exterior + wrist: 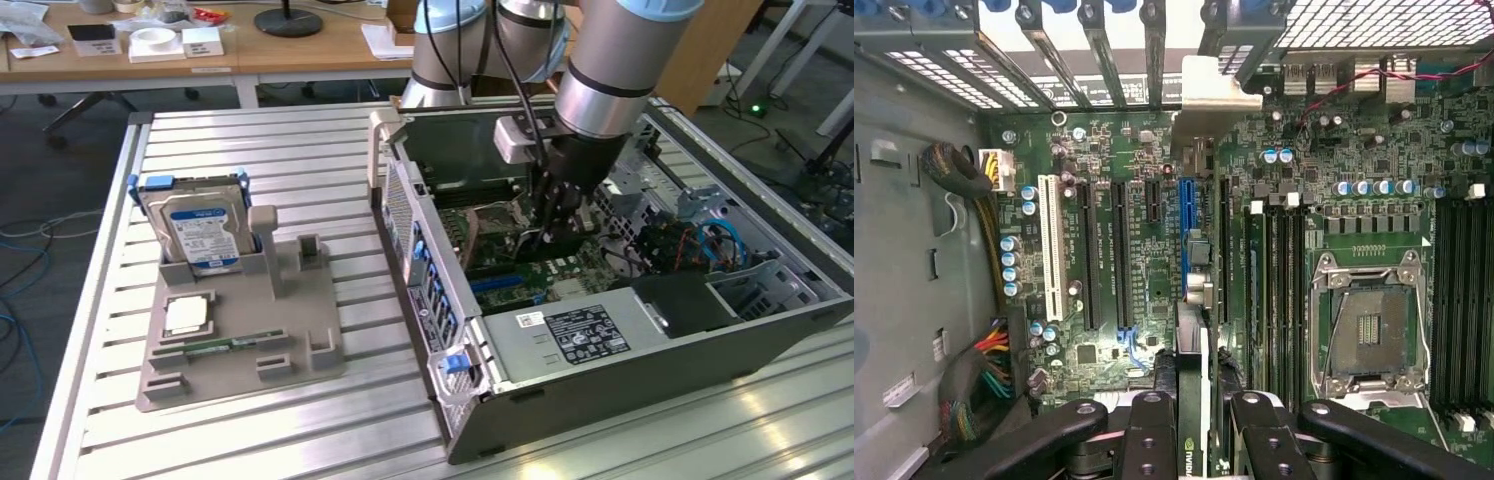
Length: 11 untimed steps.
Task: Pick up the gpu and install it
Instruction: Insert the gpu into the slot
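My gripper [561, 222] reaches down into the open computer case [441, 250] and is shut on the gpu [550, 245]. In the wrist view the gpu [1196, 280] appears edge-on between the black fingers [1149, 430]. Its silver bracket [1219, 85] points toward the slotted rear wall of the case. The card hangs upright just over the motherboard [1124, 150], lined up along the blue expansion slot [1185, 215]. I cannot tell whether its edge is touching the slot.
On the exterior view's left, a grey holder [240, 340] carries a hard drive [200, 230], a processor [186, 315] and a memory stick [220, 346]. Inside the case are the processor socket [1369, 325], memory slots [1459, 300], cable bundles [979, 375] and a power supply [587, 335].
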### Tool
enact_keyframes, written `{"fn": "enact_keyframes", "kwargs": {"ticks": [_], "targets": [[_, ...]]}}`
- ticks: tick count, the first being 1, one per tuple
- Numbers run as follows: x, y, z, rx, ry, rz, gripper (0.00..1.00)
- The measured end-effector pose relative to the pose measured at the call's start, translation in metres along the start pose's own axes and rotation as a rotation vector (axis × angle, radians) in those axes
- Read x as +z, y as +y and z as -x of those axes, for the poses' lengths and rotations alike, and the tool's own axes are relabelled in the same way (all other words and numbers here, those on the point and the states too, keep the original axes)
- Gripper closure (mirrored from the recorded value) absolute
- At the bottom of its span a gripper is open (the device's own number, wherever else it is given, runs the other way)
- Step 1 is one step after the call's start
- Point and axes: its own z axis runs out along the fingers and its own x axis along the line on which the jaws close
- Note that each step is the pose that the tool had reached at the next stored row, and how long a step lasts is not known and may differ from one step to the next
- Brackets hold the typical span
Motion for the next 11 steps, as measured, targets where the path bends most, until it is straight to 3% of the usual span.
{"fn": "enact_keyframes", "kwargs": {"ticks": [7,11], "targets": [[0.0007,0.0045,-0.0002,0.000,-0.0003,-0.0001,0.74],[0.0065,0.0055,-0.0006,0.000,-0.0003,-0.0001,0.74]]}}
